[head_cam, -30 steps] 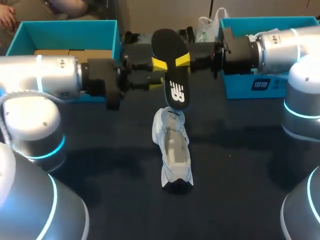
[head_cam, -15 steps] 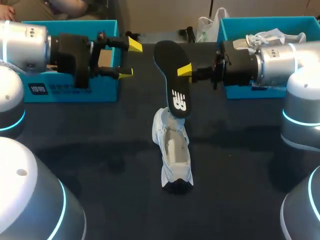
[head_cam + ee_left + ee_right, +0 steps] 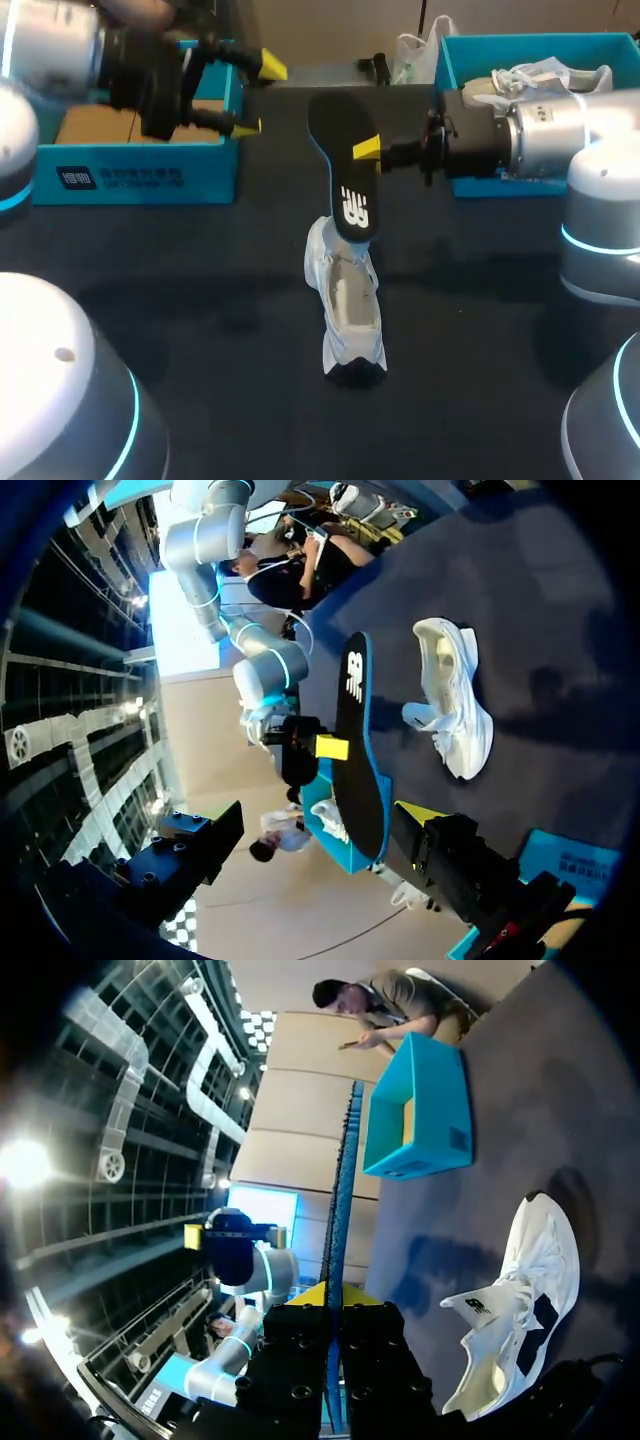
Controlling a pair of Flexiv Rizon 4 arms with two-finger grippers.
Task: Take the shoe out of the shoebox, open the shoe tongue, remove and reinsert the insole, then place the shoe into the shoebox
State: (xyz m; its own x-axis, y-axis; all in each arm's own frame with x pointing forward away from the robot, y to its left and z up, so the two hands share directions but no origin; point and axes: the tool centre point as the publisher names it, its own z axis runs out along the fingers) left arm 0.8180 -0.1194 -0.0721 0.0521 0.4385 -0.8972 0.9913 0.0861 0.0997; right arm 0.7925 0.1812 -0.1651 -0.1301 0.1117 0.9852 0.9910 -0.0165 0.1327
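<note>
Holding the black insole (image 3: 338, 160) pinched between its fingers, the right end effector (image 3: 362, 150) suspends it over the white shoe (image 3: 346, 305). The shoe stands on the dark surface (image 3: 480, 330), outside the left shoebox (image 3: 130, 175). The left end effector (image 3: 258, 97) hangs wide and empty above that box. Assessment: shoe removal, tongue opening and insole extraction appear complete; reinsertion and reboxing remain outstanding.

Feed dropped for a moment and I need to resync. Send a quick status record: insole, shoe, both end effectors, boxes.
insole: black, held in the air, lower end close over the shoe's far end; contact unclear
shoe: white, on the table, opening showing
right end effector: shut on the insole's edge
left end effector: open, empty, beside the left box
right box: blue, holds a second shoe
</note>
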